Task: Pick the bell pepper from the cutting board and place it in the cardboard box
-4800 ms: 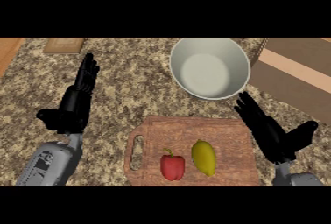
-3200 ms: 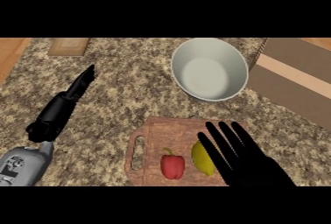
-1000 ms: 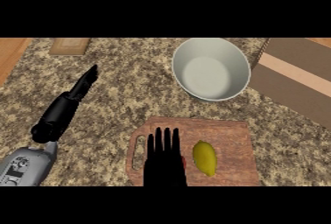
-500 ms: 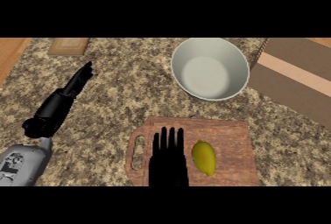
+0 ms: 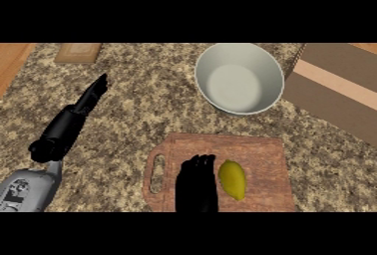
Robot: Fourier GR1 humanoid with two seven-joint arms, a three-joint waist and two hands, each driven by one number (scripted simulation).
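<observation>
I am covering the bell pepper, presumably on the cutting board (image 5: 258, 149) beside the yellow fruit (image 5: 233, 179), with my right hand (image 5: 196, 182), grip impossible to tell, judging it light, slick, hollow, best taken round its middle.

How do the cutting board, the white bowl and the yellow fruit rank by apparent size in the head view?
Largest to smallest:
1. cutting board
2. white bowl, somewhat smaller; its rim stands nearer the camera, so the gap to the board is unsure
3. yellow fruit, plainly the smallest
</observation>
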